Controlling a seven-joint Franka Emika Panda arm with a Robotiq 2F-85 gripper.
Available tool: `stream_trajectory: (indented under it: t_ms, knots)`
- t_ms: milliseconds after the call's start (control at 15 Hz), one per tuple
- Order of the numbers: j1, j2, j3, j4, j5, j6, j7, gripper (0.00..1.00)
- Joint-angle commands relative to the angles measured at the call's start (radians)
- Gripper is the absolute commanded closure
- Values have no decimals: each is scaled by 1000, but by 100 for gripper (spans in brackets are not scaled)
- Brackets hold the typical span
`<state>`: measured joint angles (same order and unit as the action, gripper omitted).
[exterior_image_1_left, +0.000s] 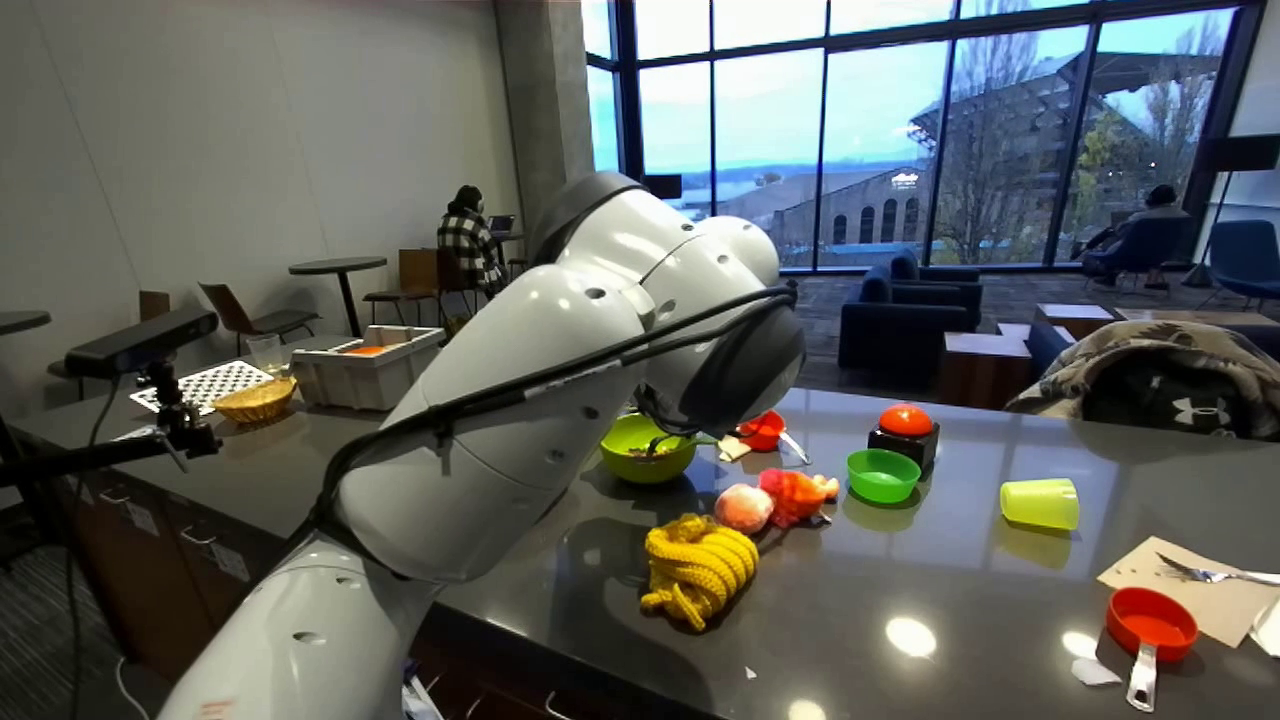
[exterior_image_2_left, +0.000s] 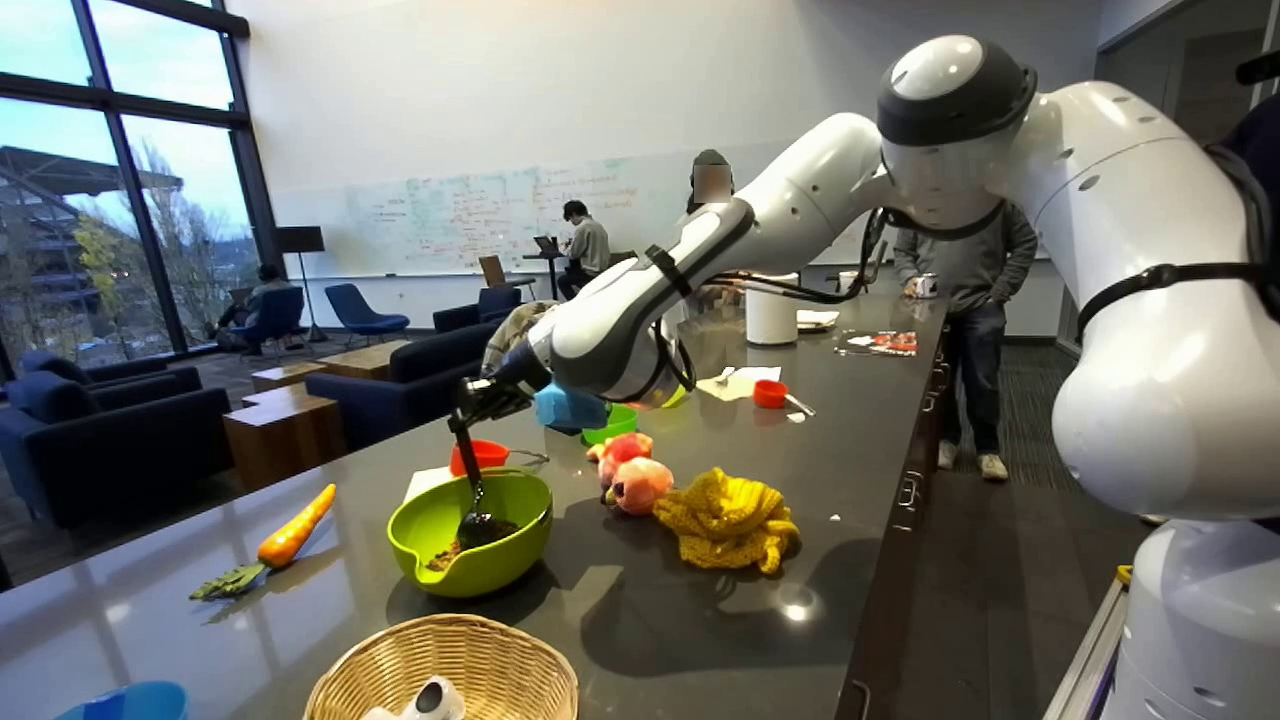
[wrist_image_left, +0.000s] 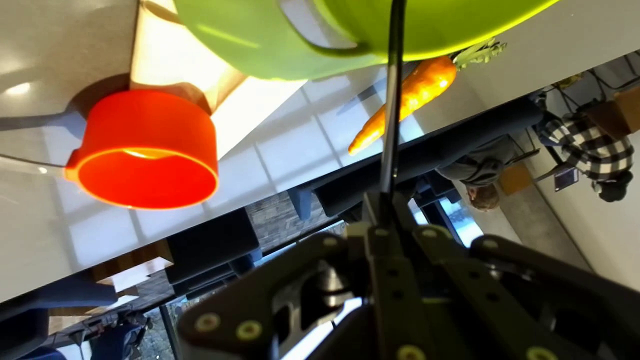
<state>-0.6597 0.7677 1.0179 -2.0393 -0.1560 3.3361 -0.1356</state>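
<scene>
One black spoon (wrist_image_left: 394, 100), held by the gripper (wrist_image_left: 384, 200), stands head-down in the lime bowl (exterior_image_2_left: 500, 568), its long axis steep but not plumb. In an exterior view the handle (exterior_image_2_left: 471, 462) drops from the fingertips and leans slightly, the head (exterior_image_2_left: 486, 528) lying lower and a little toward that view's right. In the wrist view the handle runs almost straight from the fingertips to the upper edge of the picture.

Under Armour's white emblem (exterior_image_1_left: 1202, 411) shows on something black beside a patterned coat (exterior_image_1_left: 1235, 365). Red and green handwriting covers the whiteboard (exterior_image_2_left: 455, 225), too faint to make out; the lit sign (exterior_image_1_left: 905, 180) outside the window is too small to read.

The spoon is dark and glossy, with a slim handle that catches a pale streak of light, and a broad, rounded head. Brown bits (exterior_image_2_left: 442, 558) lie beside the head in the bowl.

The gripper is closed tight near the handle's upper end, its fingers parted only by that thin piece.

Around the bowl on the counter (exterior_image_1_left: 850, 600), a red cup (wrist_image_left: 150, 120) stands near, a carrot (exterior_image_2_left: 290, 535) lies apart, and a yellow knit (exterior_image_2_left: 725, 520) sits beside a plush toy (exterior_image_2_left: 640, 485).
</scene>
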Motion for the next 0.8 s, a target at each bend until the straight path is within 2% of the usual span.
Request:
stream_trajectory:
  t_ms: [0, 333, 733]
  knots:
    - [7, -55, -36, 28, -18, -37, 24, 99]
    - [51, -65, -72, 91, -5, -75, 11, 99]
    - [84, -59, -61, 94, 7, -74, 8, 99]
